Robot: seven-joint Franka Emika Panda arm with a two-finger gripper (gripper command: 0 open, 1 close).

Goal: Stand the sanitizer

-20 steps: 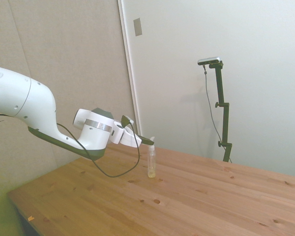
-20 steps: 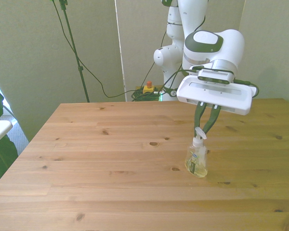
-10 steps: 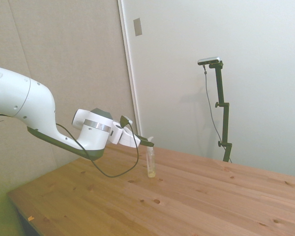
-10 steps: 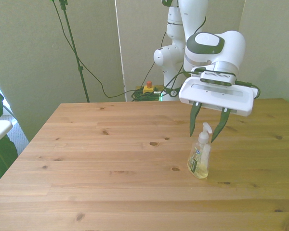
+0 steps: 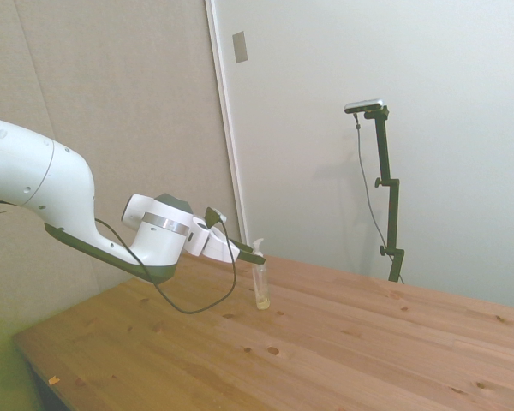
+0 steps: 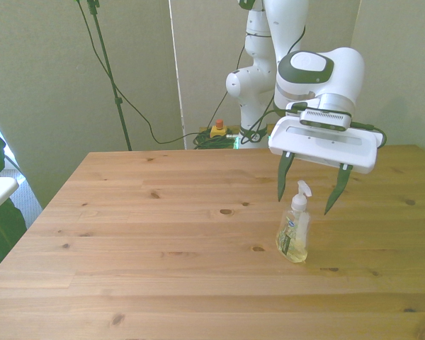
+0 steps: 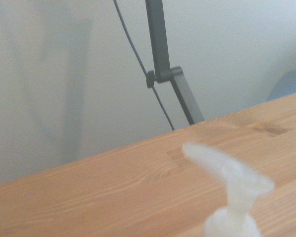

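One bottle in play: the sanitizer (image 6: pixel 293 232) stands upright on its base on the wooden table (image 6: pixel 149 234), right of centre in the front view, pump head up. In the side view it shows as a slim upright bottle (image 5: pixel 262 285) near the middle of the frame, just past the arm's tip. The wrist view catches only the blurred white pump top (image 7: pixel 230 185) against the table planks.

The gripper (image 6: pixel 309 196) hangs just above and behind the bottle, jaws spread wide, one dark finger (image 6: pixel 283 178) on each side of the pump head and clear of it. It has hold of nothing; gaps show between both fingers and the bottle. In the side view the gripper (image 5: pixel 250 253) sits level with the pump top, just beside it.

Progress: looks basically done. The bottle is vertical, free-standing, no lean visible in either wide view. What's left, by my read: pull the arm up and away without clipping the pump nozzle, since the fingers bracket it closely.
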